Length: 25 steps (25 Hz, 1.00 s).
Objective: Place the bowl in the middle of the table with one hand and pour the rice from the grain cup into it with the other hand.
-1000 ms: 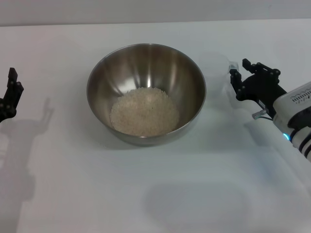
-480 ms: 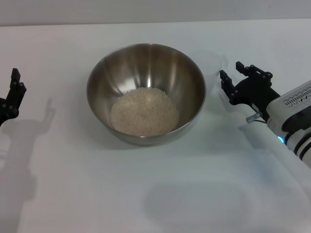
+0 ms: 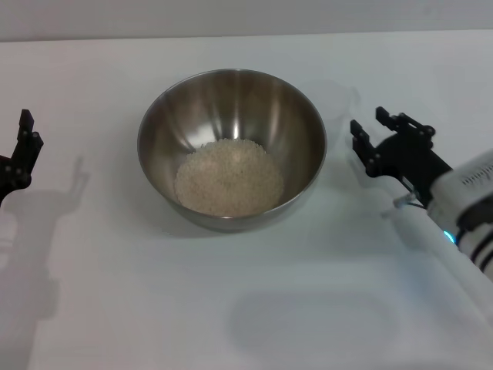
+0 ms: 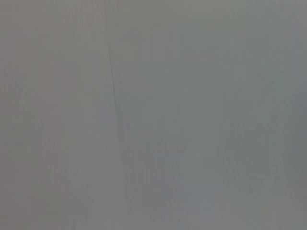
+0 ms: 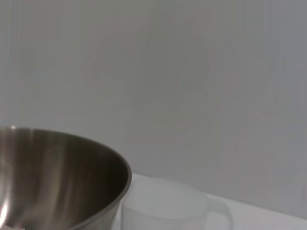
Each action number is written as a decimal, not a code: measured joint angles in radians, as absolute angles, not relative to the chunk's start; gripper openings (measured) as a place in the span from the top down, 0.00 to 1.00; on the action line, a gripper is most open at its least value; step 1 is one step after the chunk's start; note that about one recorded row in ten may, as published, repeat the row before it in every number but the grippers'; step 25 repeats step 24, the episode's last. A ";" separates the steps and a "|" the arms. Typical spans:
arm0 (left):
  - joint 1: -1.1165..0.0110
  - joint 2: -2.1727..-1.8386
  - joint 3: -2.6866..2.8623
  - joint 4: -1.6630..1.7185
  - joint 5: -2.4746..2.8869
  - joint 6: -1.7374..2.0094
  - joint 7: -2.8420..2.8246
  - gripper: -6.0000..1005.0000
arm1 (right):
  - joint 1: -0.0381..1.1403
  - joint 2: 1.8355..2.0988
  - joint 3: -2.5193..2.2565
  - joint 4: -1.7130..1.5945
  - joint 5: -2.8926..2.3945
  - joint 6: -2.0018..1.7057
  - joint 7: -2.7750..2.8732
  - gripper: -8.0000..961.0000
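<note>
The steel bowl (image 3: 231, 146) stands in the middle of the white table (image 3: 231, 308) and holds a heap of rice (image 3: 229, 177). The clear grain cup (image 3: 341, 100) stands upright and looks empty, just right of the bowl's far side. It also shows in the right wrist view (image 5: 163, 206), beside the bowl's rim (image 5: 96, 158). My right gripper (image 3: 370, 127) is open and empty, a little to the right of the cup and nearer to me. My left gripper (image 3: 19, 150) is open and empty at the table's left edge, well away from the bowl.
The left wrist view shows only a plain grey surface. The arms cast shadows on the table at the left edge and at the front right.
My right gripper has drawn back from the grain cup toward me and stands apart from it. The left gripper has barely moved. Bowl and rice have stayed put; the cup has shifted slightly left.
</note>
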<state>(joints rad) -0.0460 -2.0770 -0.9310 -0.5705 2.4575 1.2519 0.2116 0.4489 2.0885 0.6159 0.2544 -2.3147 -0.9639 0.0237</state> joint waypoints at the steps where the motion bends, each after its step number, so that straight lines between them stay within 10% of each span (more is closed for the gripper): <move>1: -0.046 -2.077 -0.931 -0.571 2.458 1.252 0.212 0.18 | 0.435 2.088 0.615 0.255 -2.315 -0.990 0.024 0.54; 25: -0.030 -2.074 -0.910 -0.401 2.466 1.422 0.129 0.18 | 0.160 2.088 0.760 0.198 -2.138 -1.664 0.060 0.36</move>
